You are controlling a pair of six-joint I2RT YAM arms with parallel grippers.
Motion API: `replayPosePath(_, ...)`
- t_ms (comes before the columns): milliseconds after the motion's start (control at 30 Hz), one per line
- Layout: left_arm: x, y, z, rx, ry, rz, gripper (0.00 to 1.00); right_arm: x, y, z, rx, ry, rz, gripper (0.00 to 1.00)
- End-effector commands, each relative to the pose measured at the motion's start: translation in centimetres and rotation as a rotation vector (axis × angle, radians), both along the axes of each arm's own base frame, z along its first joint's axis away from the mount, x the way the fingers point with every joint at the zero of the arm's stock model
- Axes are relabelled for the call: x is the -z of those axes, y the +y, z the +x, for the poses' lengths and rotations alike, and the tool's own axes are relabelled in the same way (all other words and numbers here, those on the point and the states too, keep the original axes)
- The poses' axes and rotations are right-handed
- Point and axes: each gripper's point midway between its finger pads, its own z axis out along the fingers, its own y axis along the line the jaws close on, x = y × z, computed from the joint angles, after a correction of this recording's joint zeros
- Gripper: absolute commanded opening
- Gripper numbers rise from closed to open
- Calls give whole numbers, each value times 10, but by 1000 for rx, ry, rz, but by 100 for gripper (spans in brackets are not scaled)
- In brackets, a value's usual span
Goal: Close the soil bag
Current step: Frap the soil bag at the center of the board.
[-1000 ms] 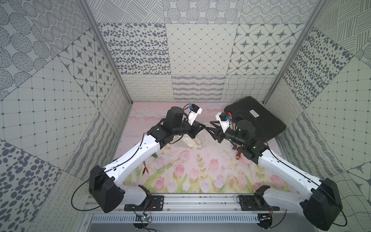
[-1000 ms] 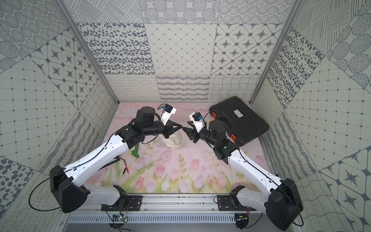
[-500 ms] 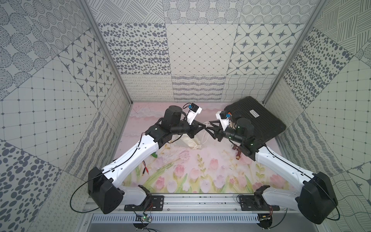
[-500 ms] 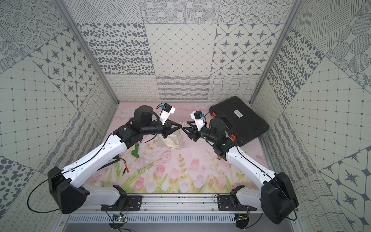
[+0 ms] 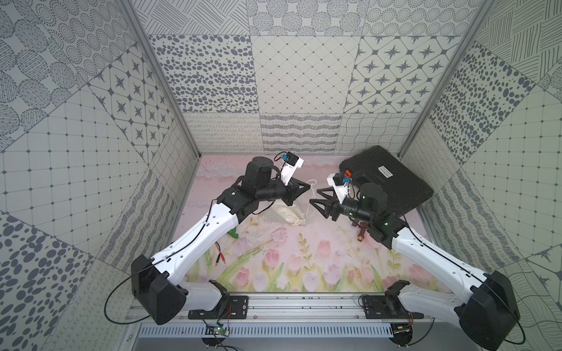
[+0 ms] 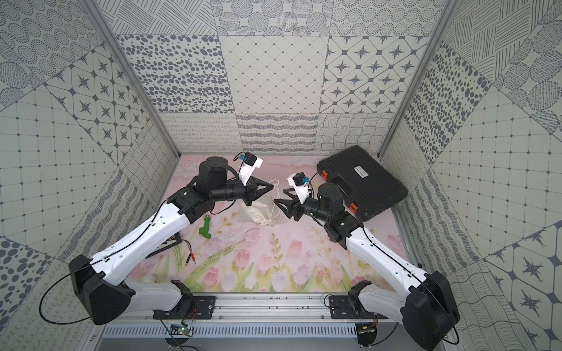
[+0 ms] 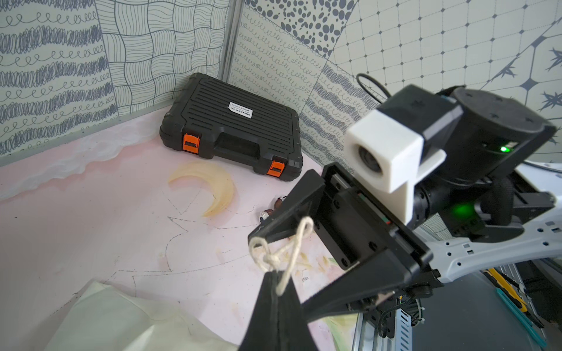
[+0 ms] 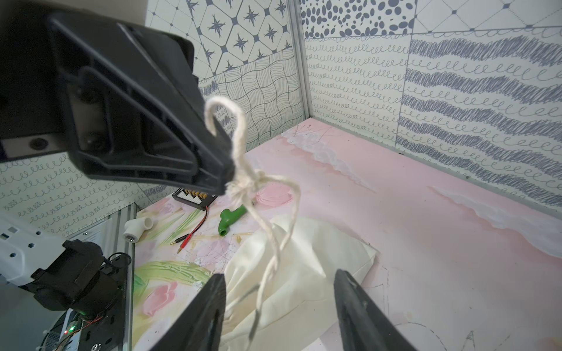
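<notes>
**Left tool pinches the soil bag's cord; right tool stands wide**

Nearest the rail, a pair of red-tipped leads (image 6: 190,258) lies on the flowered desk (image 6: 273,267). A green fitting (image 6: 205,228) sits just beyond them.

Farther in, around mid-desk, the soil bag (image 5: 284,214) lies on its side, below and between the two tools. Its neck is puckered tight and points toward the near side. Nothing of its contents shows at the mouth or through the cloth.

From the neck a thin white cord (image 5: 310,194) rises to the left tool (image 5: 307,184). That tool's fingers are pressed together on the cord right at its knot, and a small loop sticks out past the tips.

The right tool (image 5: 314,196) faces it, tips near the cord, with its fingers spread wide and gripping nothing. In the right wrist view, the two strands drop to the bag beyond those parted fingers.

Farthest off, in the far right corner, a black ribbed case (image 5: 386,179) lies flat. Its lid is down and both orange latches are fastened, so its contents are hidden.
</notes>
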Motion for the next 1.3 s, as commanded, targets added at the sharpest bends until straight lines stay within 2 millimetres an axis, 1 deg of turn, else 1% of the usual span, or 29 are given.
replayPosePath(0, -10, 4, 4, -15, -12, -21, 0, -4, -2, -5, 21, -24, 5, 63)
replayPosePath(67, -10, 4, 4, -15, -13, -21, 0, -3, -5, -3, 56, -27, -4, 63)
replayPosePath(167, -10, 4, 5, -17, -17, -22, 0, 3, -15, 1, 116, -29, -37, 62)
replayPosePath(333, -7, 3, 7, -19, -9, -20, 0, 8, -24, 3, 167, -43, -77, 60)
replayPosePath(467, -9, 2, 6, -16, -9, -30, 0, 17, -22, 10, 206, -38, -137, 59)
replayPosePath(567, -9, 1, 6, -12, -2, -32, 0, 19, -18, 17, 252, -43, -136, 60)
replayPosePath(733, -8, -2, 5, -1, 9, -38, 0, 14, 1, 23, 279, -67, -84, 60)
replayPosePath(800, -10, -2, 4, 1, 4, -42, 0, 9, 11, 24, 268, -67, -44, 61)
replayPosePath(867, -10, -3, 4, 2, 2, -43, 0, 2, 16, 25, 270, -72, 5, 61)
replayPosePath(1033, -13, -2, 1, 4, -3, -52, 0, -7, 8, 42, 383, -103, 50, 61)
replayPosePath(1167, -17, -4, -2, 15, -1, -65, 0, -22, 8, 53, 421, -166, 74, 61)
replayPosePath(1267, -19, -5, -6, 25, 0, -73, 0, -32, 5, 61, 461, -208, 94, 59)
